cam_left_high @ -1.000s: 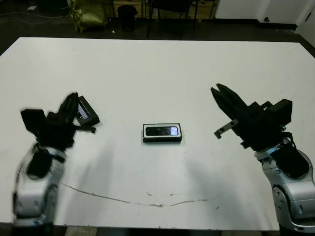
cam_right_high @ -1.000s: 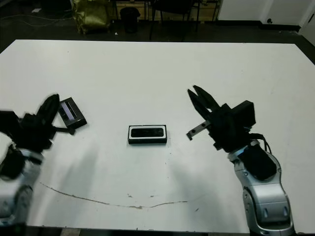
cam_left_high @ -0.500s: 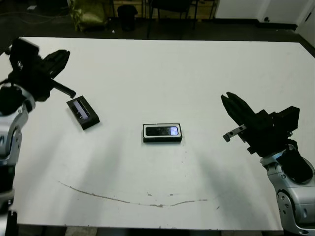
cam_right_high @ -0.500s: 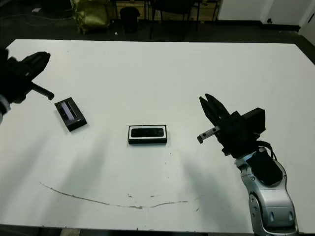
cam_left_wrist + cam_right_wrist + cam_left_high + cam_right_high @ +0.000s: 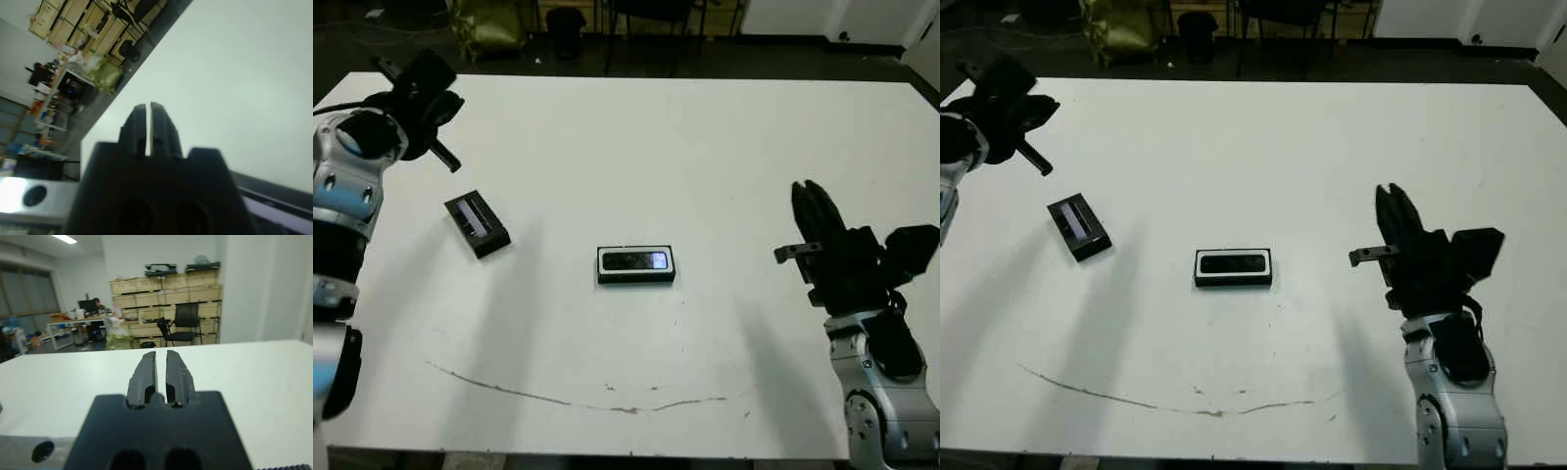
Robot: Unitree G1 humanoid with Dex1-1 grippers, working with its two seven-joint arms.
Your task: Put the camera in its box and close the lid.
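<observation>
I see the camera (image 5: 636, 260) inside the box (image 5: 636, 278) at frame centre; the lid (image 5: 477, 225) lies at left, uncovered. Both the left gripper (image 5: 429, 80) and the right gripper (image 5: 810, 211) are closed on nothing.

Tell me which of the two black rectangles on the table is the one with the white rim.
The box at the table's middle: white lining rims the camera in it. The lid, toward the robot's left, is all black with a greyish window strip.

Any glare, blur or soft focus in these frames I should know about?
Left eye view: bluish-white glare patch on the camera in the box, grey sheen on the lid window. Right eye view: that patch is absent. Left wrist view: tilted, the left gripper body dark and soft. Right wrist view: the right gripper fairly sharp, background room softer.
</observation>
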